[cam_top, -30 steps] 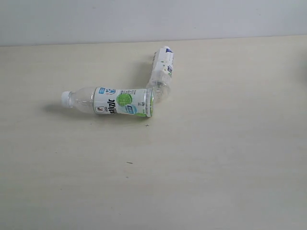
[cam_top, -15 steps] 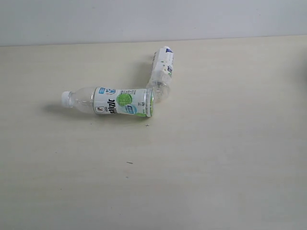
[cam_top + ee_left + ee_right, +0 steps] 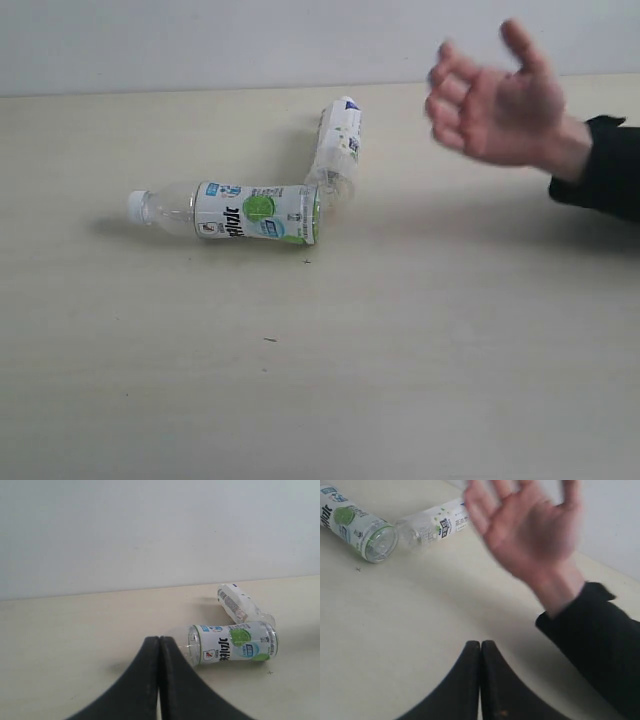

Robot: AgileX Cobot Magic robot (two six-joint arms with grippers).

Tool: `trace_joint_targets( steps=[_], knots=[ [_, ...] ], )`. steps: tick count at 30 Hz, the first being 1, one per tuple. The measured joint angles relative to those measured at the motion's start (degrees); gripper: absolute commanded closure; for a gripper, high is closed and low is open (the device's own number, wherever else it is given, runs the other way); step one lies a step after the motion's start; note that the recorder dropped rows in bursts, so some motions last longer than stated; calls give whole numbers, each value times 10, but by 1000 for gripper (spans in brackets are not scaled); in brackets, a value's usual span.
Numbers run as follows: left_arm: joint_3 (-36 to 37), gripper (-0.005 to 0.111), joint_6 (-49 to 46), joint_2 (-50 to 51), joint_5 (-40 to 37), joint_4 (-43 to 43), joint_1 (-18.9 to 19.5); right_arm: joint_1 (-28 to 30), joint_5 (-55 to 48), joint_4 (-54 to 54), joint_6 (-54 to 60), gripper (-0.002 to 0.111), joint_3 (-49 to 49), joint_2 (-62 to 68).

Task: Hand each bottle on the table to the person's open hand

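Observation:
Two clear bottles lie on the beige table [image 3: 400,360]. One with a white cap and a lime-printed label [image 3: 235,212] [image 3: 232,642] [image 3: 355,526] lies crosswise. A second white-labelled bottle [image 3: 337,145] [image 3: 241,603] [image 3: 432,525] lies with its end against the first one's base. A person's open hand [image 3: 497,100] [image 3: 527,530], on a black-sleeved arm, hovers above the table at the right. My left gripper [image 3: 159,639] is shut and empty, short of the lime bottle's neck. My right gripper [image 3: 480,643] is shut and empty, near the hand. Neither gripper shows in the exterior view.
A white wall [image 3: 250,40] runs along the table's far edge. The black sleeve [image 3: 605,170] [image 3: 600,645] reaches in from the right, close beside my right gripper. Bare table lies in front of the bottles.
The person's open hand and sleeve have come in from the right, above the table. The bottles have not moved.

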State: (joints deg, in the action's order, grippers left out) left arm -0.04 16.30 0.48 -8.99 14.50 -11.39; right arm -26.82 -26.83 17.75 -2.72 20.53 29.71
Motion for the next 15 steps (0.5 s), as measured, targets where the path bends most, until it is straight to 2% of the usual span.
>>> trace_joint_targets(
  steps=[9, 15],
  knots=[
    [0, 107, 0, 0, 0, 0, 0, 0, 4, 14, -1, 108, 16, 55],
    [0, 107, 0, 0, 0, 0, 0, 0, -53, 23, -1, 108, 145, 194]
  ],
)
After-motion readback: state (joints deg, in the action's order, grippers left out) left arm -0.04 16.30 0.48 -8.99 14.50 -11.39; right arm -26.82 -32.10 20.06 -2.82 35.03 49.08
